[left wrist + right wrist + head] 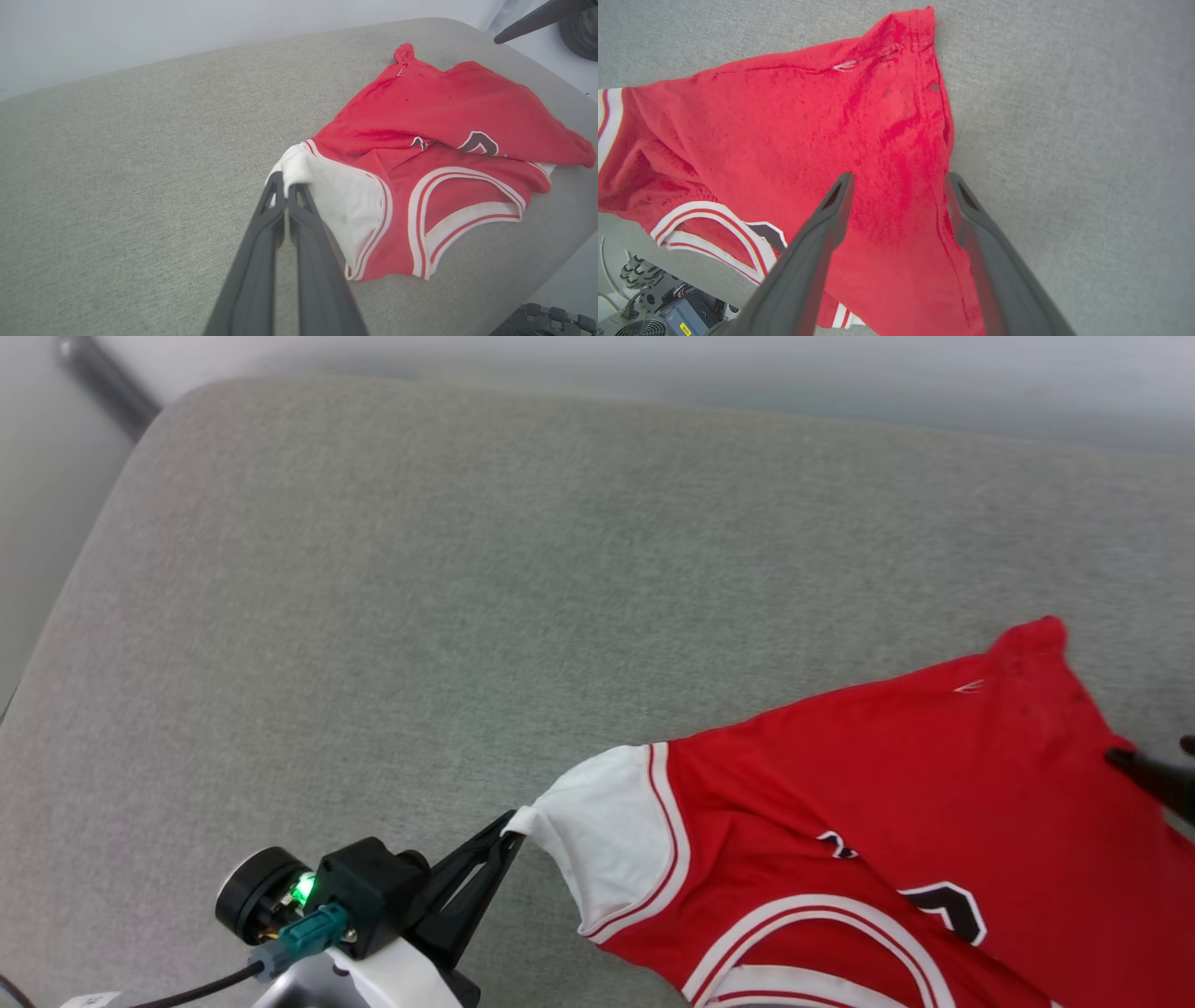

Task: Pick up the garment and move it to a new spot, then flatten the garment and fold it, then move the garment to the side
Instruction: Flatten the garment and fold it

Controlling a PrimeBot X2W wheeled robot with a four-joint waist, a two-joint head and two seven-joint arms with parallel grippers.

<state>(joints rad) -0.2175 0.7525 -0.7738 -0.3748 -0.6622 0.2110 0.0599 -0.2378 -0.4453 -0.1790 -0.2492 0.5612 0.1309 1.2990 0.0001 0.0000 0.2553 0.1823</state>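
Left gripper (285, 184): my jaws are pressed together, pinching the outer corner of the white sleeve (341, 200) of the garment (444, 116). Right gripper (896, 179): jaws spread wide with nothing between them, one finger over the red cloth and the other along its side seam. I cannot tell whether the tips touch the fabric. The garment lies rumpled on the right, near part of the grey woven cushion (420, 569), with the striped collar trim toward the near edge and part of a black white-outlined print showing among the folds. The cushion has a fine heathered weave and rounded corners. A pale wall (140, 32) stands behind it, and a dark bar (103, 378) slants past its far left corner. Beyond the near edge, below the cushion, is a fan-fronted electronics box (640, 322) with loose cabling.
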